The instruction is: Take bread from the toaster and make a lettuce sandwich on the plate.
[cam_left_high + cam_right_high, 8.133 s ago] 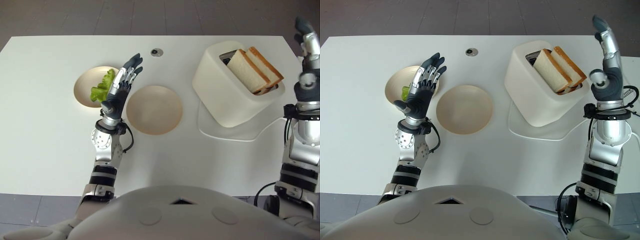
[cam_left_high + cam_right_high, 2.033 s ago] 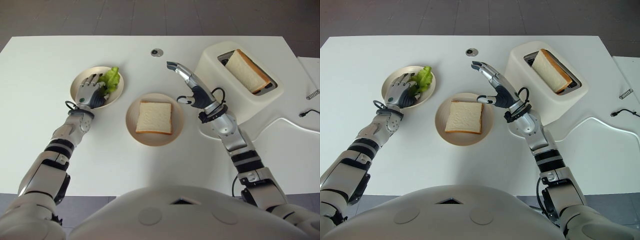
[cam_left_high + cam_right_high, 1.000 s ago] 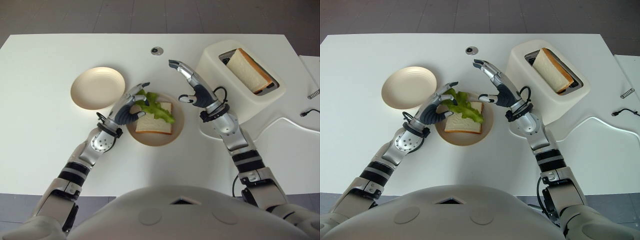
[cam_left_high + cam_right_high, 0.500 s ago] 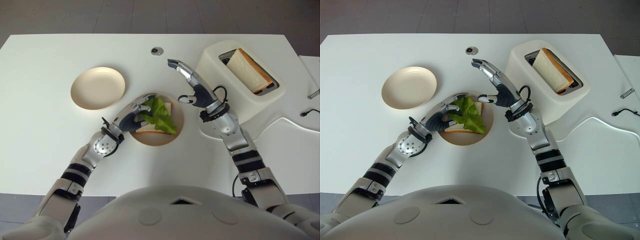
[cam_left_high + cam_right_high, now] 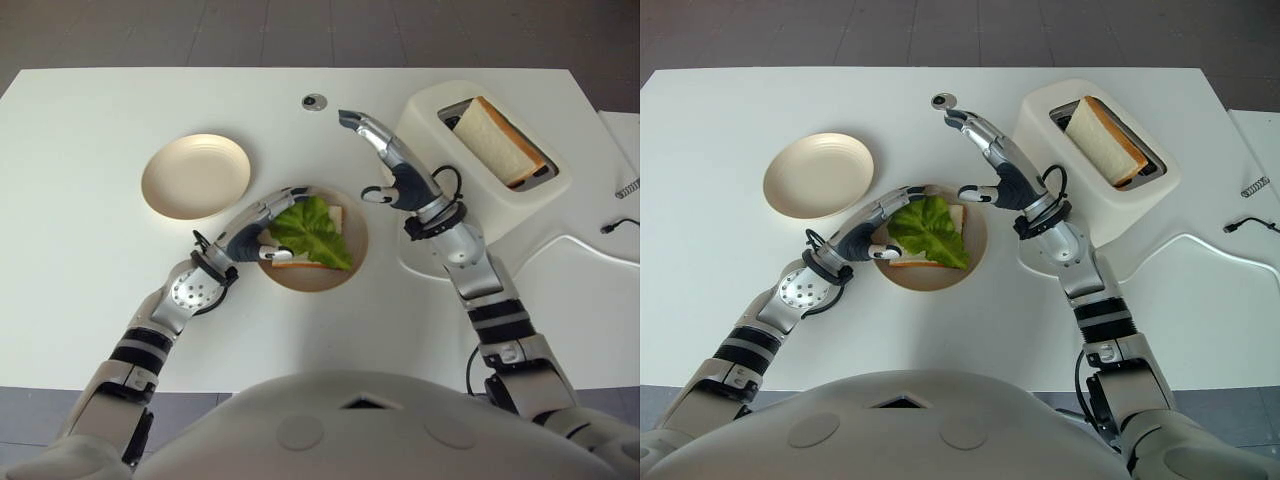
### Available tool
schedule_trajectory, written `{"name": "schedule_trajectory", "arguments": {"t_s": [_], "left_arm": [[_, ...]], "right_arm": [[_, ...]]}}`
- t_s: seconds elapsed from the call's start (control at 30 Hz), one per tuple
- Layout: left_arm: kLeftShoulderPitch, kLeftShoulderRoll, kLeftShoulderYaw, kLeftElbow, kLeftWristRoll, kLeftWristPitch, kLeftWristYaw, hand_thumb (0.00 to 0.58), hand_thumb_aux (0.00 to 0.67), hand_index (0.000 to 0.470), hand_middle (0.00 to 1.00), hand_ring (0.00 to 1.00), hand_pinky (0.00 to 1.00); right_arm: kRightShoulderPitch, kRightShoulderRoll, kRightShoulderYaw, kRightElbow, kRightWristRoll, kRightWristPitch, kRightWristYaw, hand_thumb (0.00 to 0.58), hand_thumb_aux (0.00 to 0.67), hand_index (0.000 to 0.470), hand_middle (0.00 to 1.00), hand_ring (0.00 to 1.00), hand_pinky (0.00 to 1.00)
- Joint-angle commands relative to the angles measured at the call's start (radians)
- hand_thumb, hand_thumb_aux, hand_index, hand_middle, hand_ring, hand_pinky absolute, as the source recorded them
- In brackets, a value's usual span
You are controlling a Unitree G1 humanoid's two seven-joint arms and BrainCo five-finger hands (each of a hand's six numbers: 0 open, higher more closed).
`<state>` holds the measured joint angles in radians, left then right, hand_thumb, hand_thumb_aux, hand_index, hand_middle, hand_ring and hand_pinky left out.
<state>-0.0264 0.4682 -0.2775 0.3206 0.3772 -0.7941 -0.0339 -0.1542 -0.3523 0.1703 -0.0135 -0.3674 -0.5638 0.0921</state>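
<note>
Green lettuce (image 5: 312, 228) beside outstretched left hand (image 5: 246, 230)

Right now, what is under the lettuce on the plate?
A bread slice lies under the lettuce, on the plate. Only its far right corner and near edge show; the leaf covers the rest, so its middle cannot be seen.

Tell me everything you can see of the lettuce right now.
The lettuce is one bright green, crinkled leaf, lying flat on the bread slice on the plate and covering most of the slice. The left hand is at its left edge; it does not grip the leaf.
</note>
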Motion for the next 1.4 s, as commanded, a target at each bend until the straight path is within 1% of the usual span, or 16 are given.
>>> {"name": "schedule_trajectory", "arguments": {"t_s": [0.03,0.1,0.23,0.37,0.43,0.5,0.8,1.0,1.17,1.2,1.23,1.27,1.3,1.33,1.37,1.4], "left_arm": [[-0.009,-0.007,0.036,-0.003,-0.037,0.01,-0.012,0.0,0.0,0.0,0.0,0.0,0.0],[-0.009,-0.01,0.041,0.002,-0.031,0.012,-0.015,0.0,0.0,0.0,0.0,0.0,0.0],[-0.003,-0.021,0.038,0.001,-0.017,0.008,-0.021,0.0,0.0,0.0,0.0,0.0,0.0],[-0.005,-0.031,0.044,-0.01,-0.012,0.001,-0.015,0.0,0.0,0.0,0.0,0.0,0.0],[-0.012,-0.037,0.048,-0.017,-0.003,-0.004,-0.007,0.0,0.0,0.0,0.0,0.0,0.0],[-0.018,-0.037,0.054,-0.012,0.003,-0.006,-0.003,0.0,0.0,0.0,0.0,0.0,0.0],[-0.023,-0.062,0.062,-0.017,0.053,0.001,0.037,0.0,0.0,0.0,0.0,0.0,0.0],[-0.011,-0.07,0.052,-0.018,0.083,0.007,0.051,0.0,0.0,0.0,0.0,0.0,0.0],[-0.014,-0.082,0.045,-0.005,0.105,0.01,0.065,0.0,0.0,0.0,0.0,0.0,0.0],[-0.013,-0.083,0.045,-0.005,0.107,0.01,0.067,0.0,0.0,0.0,0.0,0.0,0.0],[-0.015,-0.083,0.044,-0.004,0.107,0.011,0.068,0.0,0.0,0.0,0.0,0.0,0.0],[-0.016,-0.083,0.043,-0.002,0.108,0.01,0.068,0.0,0.0,0.0,0.0,0.0,0.0],[-0.018,-0.082,0.043,0.001,0.109,0.01,0.069,0.0,0.0,0.0,0.0,0.0,0.0],[-0.02,-0.082,0.043,0.001,0.11,0.01,0.068,0.0,0.0,0.0,0.0,0.0,0.0],[-0.021,-0.081,0.044,0.002,0.11,0.01,0.067,0.0,0.0,0.0,0.0,0.0,0.0],[-0.023,-0.08,0.044,0.002,0.109,0.01,0.066,0.0,0.0,0.0,0.0,0.0,0.0]], "right_arm": [[0.035,-0.08,-0.129,-0.224,0.002,0.031,0.024,0.0,0.0,0.0,0.0,0.0,0.0],[0.041,-0.146,-0.212,-0.3,0.007,0.033,0.048,0.0,0.0,0.0,0.0,0.0,0.0],[0.065,-0.28,-0.377,-0.346,0.097,0.069,0.126,0.0,0.0,0.0,0.0,0.0,0.0],[0.137,-0.399,-0.471,-0.276,0.072,0.172,0.232,0.0,0.0,0.0,0.0,0.0,0.0],[0.203,-0.456,-0.476,-0.222,0.054,0.232,0.306,0.0,0.0,0.0,0.0,0.0,0.0],[0.228,-0.491,-0.491,-0.189,0.046,0.271,0.341,0.0,0.0,0.0,0.0,0.0,0.0],[0.163,-0.557,-0.484,-0.136,-0.007,0.343,0.339,0.0,0.0,0.0,0.0,0.0,0.0],[0.192,-0.579,-0.386,-0.094,-0.073,0.307,0.367,0.0,0.0,0.0,0.0,0.0,0.0],[0.179,-0.603,-0.382,-0.041,-0.07,0.279,0.356,0.0,0.0,0.0,0.0,0.0,0.0],[0.176,-0.601,-0.384,-0.046,-0.059,0.273,0.354,0.053,0.032,0.022,0.0,0.0,0.0],[0.171,-0.593,-0.392,-0.056,-0.04,0.27,0.349,0.408,0.305,0.214,0.0,0.0,0.0],[0.155,-0.579,-0.404,-0.068,-0.013,0.27,0.34,0.484,0.397,0.278,0.0,0.0,0.0],[0.131,-0.562,-0.415,-0.083,0.02,0.279,0.333,0.58,0.67,0.47,0.2,0.2,0.2],[0.111,-0.55,-0.421,-0.092,0.042,0.281,0.321,0.58,0.67,0.47,0.53,0.53,0.53],[0.089,-0.535,-0.426,-0.098,0.061,0.287,0.304,0.58,0.67,0.47,0.83,0.83,0.83],[0.064,-0.518,-0.435,-0.103,0.071,0.294,0.279,0.58,0.67,0.47,0.99,0.99,0.99]]}}
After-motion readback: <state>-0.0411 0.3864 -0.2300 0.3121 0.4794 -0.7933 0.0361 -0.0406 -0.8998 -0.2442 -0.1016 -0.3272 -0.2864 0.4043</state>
